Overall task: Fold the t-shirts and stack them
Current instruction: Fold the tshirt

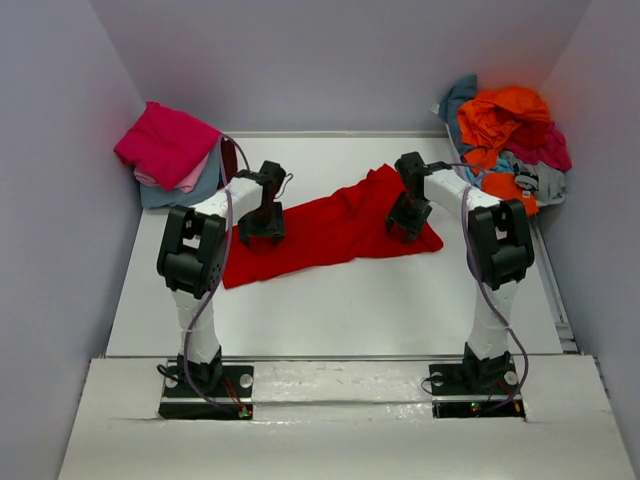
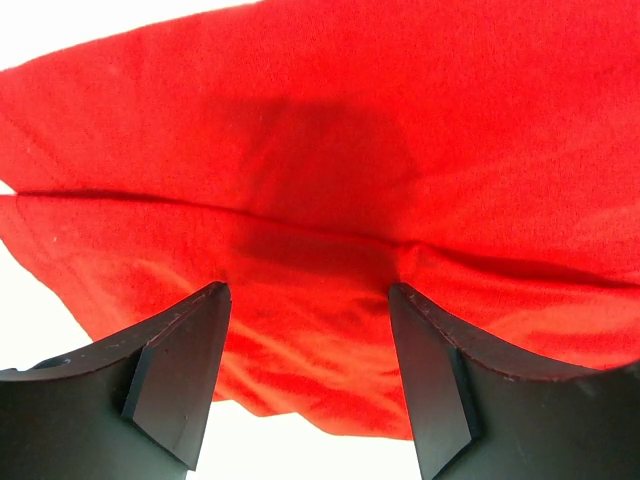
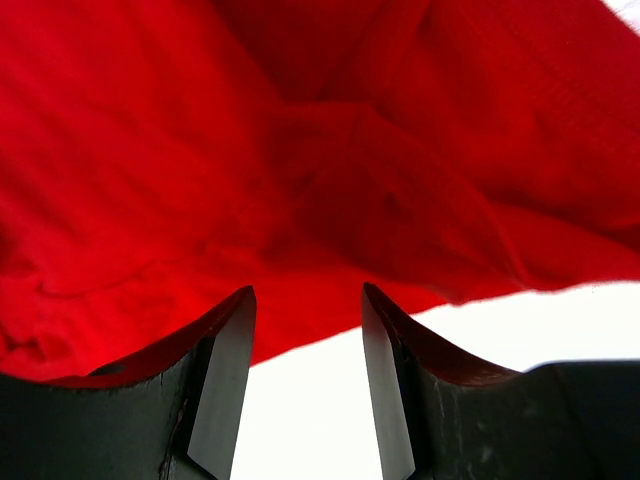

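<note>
Your white table (image 1: 330, 320) holds a spread bright red cloth t-shirt (image 1: 330, 232); left gripper (image 2: 305, 292) and right gripper (image 3: 306, 290) seemingly released; pinch edges, fold.

**One shirt mid-worktop, piles in both back corners**

A shirt (image 1: 330, 230) lies spread across the middle of the worktop (image 1: 340, 300), running slantwise from near left to far right. The left gripper (image 1: 262, 232) stands over its left part, and the right gripper (image 1: 408, 225) over its right end. A stack of folded shirts (image 1: 172, 152) sits in the back left corner, against the wall. A heap of shirts (image 1: 510, 140) lies in the back right corner. The left base (image 1: 205, 390) and right base (image 1: 478, 385) sit at the near edge.
</note>
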Robot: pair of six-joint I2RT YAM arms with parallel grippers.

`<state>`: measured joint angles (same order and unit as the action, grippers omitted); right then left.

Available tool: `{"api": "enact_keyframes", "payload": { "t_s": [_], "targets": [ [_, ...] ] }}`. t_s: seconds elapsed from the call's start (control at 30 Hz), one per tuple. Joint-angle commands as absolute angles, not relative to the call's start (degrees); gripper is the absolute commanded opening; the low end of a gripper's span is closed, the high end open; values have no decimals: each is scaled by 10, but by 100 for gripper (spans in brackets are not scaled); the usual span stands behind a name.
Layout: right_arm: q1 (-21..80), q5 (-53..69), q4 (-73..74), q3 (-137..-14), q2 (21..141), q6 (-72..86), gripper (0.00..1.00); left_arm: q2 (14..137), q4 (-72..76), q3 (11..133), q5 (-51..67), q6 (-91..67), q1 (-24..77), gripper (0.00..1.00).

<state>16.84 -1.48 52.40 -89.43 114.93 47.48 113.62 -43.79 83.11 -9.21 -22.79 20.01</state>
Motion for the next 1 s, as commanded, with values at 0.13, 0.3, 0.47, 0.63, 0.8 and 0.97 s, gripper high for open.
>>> {"api": "enact_keyframes", "payload": {
  "t_s": [0.13,0.3,0.47,0.63,0.8,0.97],
  "targets": [
    [158,-8,517,-889,1177,490,52,1083,-470,827,-86,-222,198,76],
    [139,-15,515,-879,1181,494,52,1069,-475,816,-83,-219,198,76],
    [120,-23,530,-903,1193,493,52,1059,-473,790,-64,-211,198,76],
    [114,-31,548,-954,1198,490,52,1062,-471,788,-62,-209,198,75],
    [114,-38,555,-993,1214,472,52,1070,-470,795,-41,-202,198,75],
    [114,-28,587,-1074,1251,451,51,1080,-466,780,-13,-193,198,73]
  ]
}}
